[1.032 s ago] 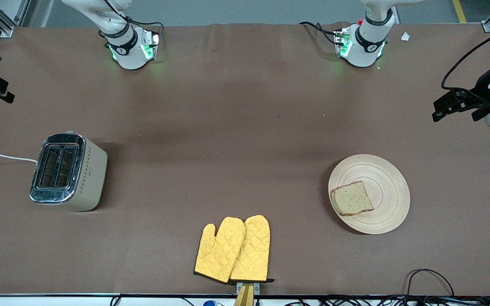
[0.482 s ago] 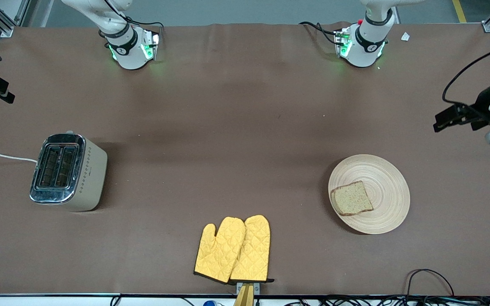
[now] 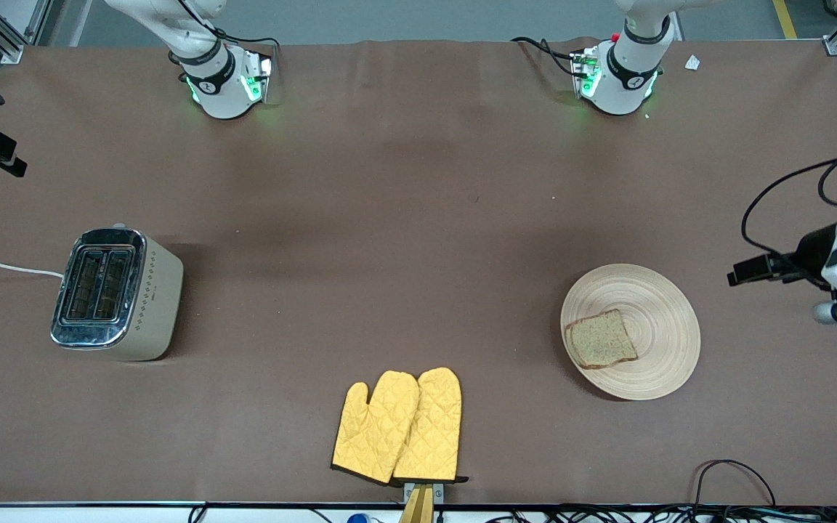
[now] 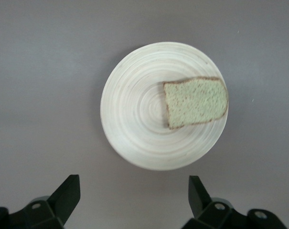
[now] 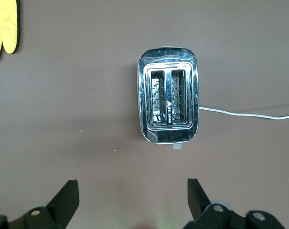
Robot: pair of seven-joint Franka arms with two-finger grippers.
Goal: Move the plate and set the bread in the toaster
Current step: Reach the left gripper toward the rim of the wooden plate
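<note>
Your left gripper (image 4: 131,198), jaws wide, has dropped lower beside the plate (image 3: 662,319) carrying the bread (image 3: 601,340), so pickup looks next; the toaster (image 3: 117,294) waits below your open right gripper (image 5: 130,200).

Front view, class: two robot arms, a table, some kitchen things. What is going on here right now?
Nothing is being handled yet. The bread lies on the plate toward the left arm's end of the table; the toaster, both slots empty, stands at the right arm's end. Two oven mitts lie between them, nearer the front camera. The left gripper hangs open above the table beside the plate. The right gripper hangs open near the toaster.
</note>
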